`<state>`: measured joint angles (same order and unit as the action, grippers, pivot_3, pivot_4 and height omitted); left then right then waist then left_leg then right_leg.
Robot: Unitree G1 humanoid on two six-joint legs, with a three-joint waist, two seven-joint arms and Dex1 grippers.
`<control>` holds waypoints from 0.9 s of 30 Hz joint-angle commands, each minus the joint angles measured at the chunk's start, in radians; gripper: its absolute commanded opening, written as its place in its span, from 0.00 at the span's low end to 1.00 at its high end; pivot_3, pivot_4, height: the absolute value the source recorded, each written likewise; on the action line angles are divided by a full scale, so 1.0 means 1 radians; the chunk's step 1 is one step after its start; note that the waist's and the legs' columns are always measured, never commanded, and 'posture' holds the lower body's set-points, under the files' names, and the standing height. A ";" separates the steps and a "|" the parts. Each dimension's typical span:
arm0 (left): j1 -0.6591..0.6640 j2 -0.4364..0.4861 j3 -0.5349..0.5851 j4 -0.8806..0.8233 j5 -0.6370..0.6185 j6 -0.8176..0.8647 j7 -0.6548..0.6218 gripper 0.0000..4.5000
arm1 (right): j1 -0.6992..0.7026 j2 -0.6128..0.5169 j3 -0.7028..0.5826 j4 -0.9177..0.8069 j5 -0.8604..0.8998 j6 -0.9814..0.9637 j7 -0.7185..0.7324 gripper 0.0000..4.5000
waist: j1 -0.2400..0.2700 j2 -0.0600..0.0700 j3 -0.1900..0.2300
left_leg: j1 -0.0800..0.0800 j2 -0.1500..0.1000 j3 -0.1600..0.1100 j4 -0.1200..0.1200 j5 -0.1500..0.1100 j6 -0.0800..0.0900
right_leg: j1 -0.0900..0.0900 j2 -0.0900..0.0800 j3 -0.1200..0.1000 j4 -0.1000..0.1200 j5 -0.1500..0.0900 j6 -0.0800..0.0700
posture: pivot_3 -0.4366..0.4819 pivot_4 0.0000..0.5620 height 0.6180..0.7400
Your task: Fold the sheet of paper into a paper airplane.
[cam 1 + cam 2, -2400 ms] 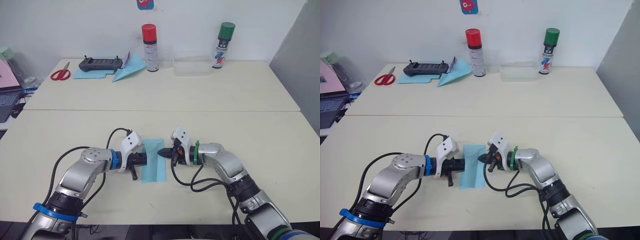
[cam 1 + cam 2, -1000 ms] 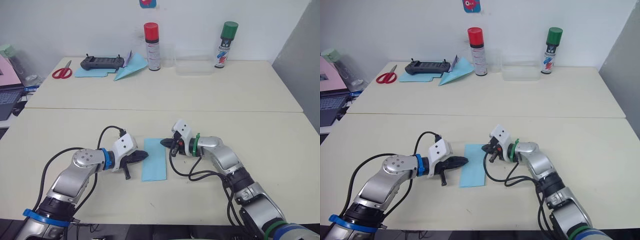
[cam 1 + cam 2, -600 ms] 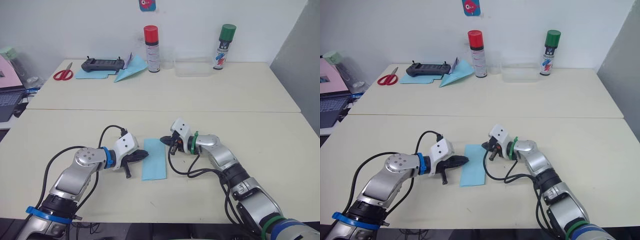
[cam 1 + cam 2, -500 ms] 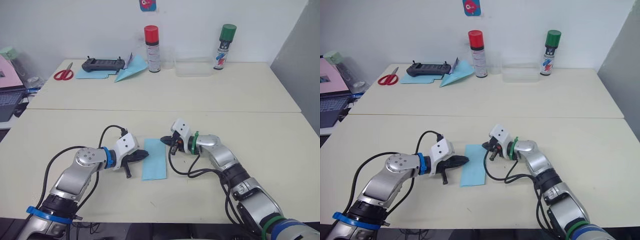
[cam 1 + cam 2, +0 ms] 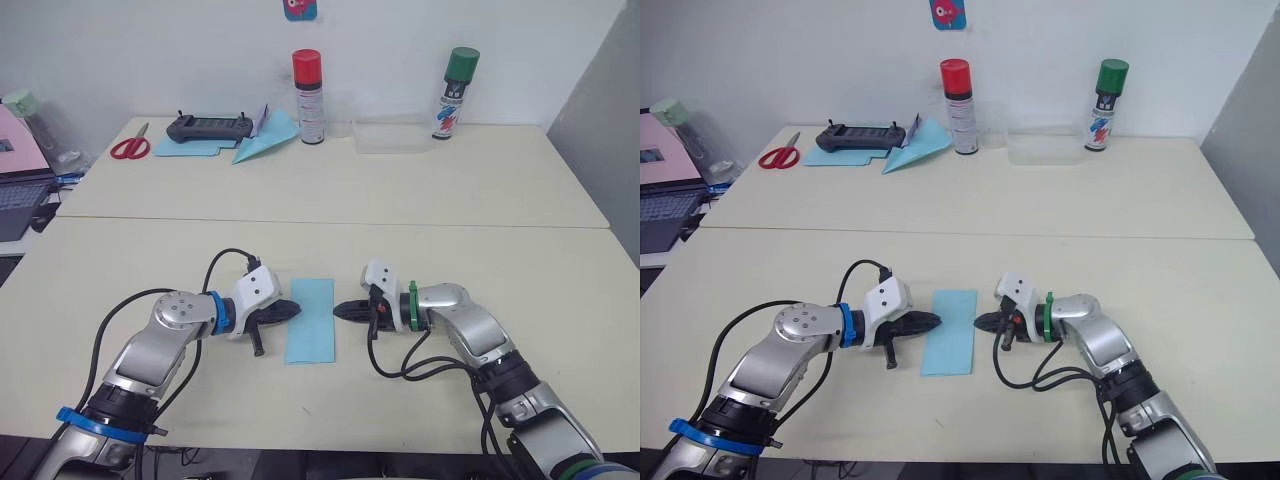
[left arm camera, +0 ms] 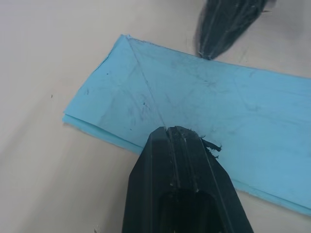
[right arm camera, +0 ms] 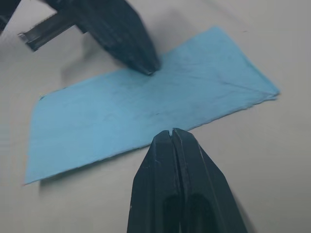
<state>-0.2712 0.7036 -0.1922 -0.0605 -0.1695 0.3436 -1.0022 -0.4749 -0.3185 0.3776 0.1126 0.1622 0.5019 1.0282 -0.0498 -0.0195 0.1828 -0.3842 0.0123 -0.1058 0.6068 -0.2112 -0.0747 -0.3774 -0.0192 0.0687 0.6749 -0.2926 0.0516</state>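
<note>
The sheet of paper (image 5: 311, 320) lies flat on the table as a narrow light-blue rectangle, folded double, with faint diagonal creases (image 6: 218, 107). It is a plain rectangle, not a paper airplane. My left gripper (image 5: 296, 309) is shut, and its tip rests on the sheet's left long edge near the middle (image 7: 148, 68). My right gripper (image 5: 337, 311) is shut too, pointing at the right long edge. Its tip (image 7: 171, 132) sits at that edge without gripping the paper. Nothing is held by either one.
Along the back of the table stand a red-capped spray can (image 5: 307, 82), a green-capped can (image 5: 449, 80) and a clear container (image 5: 392, 136). Back left lie a neat blue dart plane (image 5: 262, 137), a flat blue sheet (image 5: 190, 147), a controller (image 5: 207, 126) and scissors (image 5: 127, 148).
My right gripper has slid from the sheet's far right corner back along the right edge to about its middle. The left gripper has stayed at the left edge. The camera has shifted slightly.
</note>
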 commanded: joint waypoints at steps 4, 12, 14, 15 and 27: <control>0.002 -0.002 -0.034 0.018 0.024 0.021 -0.024 0.00 | 0.057 -0.008 0.097 -0.032 0.014 0.082 0.065 0.01 | -0.001 0.000 0.000 | 0.000 0.000 0.000 -0.001 0.000 0.000 | 0.000 0.000 0.000 0.000 -0.001 0.000 | 0.48 0.27 1.00; 0.016 0.005 -0.028 0.009 0.024 0.026 -0.036 0.00 | 0.089 -0.041 0.097 -0.122 0.052 0.142 0.083 0.01 | -0.001 0.000 0.000 | -0.001 0.000 0.000 -0.001 -0.001 -0.001 | -0.001 0.000 0.000 -0.001 -0.001 0.000 | 0.48 0.27 1.00; 0.022 0.006 -0.025 0.000 0.021 0.031 -0.037 0.00 | 0.103 -0.038 0.108 -0.127 0.054 0.149 0.081 0.01 | -0.001 -0.001 0.000 | -0.001 0.000 0.000 -0.001 -0.001 -0.001 | 0.000 0.000 0.000 -0.002 -0.001 0.001 | 0.48 0.27 1.00; 0.024 0.006 -0.024 -0.002 0.020 0.033 -0.036 0.00 | 0.107 -0.035 0.111 -0.128 0.054 0.150 0.078 0.01 | -0.002 -0.001 -0.001 | -0.001 0.000 0.000 -0.001 -0.001 -0.001 | 0.000 0.000 0.000 -0.002 -0.001 0.001 | 0.48 0.27 1.00; 0.045 0.012 0.000 -0.017 0.010 0.059 -0.034 0.00 | 0.145 -0.118 0.210 -0.209 0.073 0.210 0.172 0.01 | -0.006 -0.007 -0.004 | 0.000 0.001 -0.001 -0.003 -0.002 -0.002 | 0.000 0.000 -0.001 -0.002 -0.003 0.000 | 0.48 0.27 1.00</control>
<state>-0.2482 0.7038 -0.1672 -0.0879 -0.1728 0.3813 -1.0241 -0.3786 -0.4199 0.5109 -0.1199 0.2197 0.6519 1.1556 -0.0558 -0.0262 0.1786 -0.3843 0.0133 -0.1065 0.6040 -0.2133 -0.0773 -0.3776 -0.0190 0.0674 0.6730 -0.2958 0.0518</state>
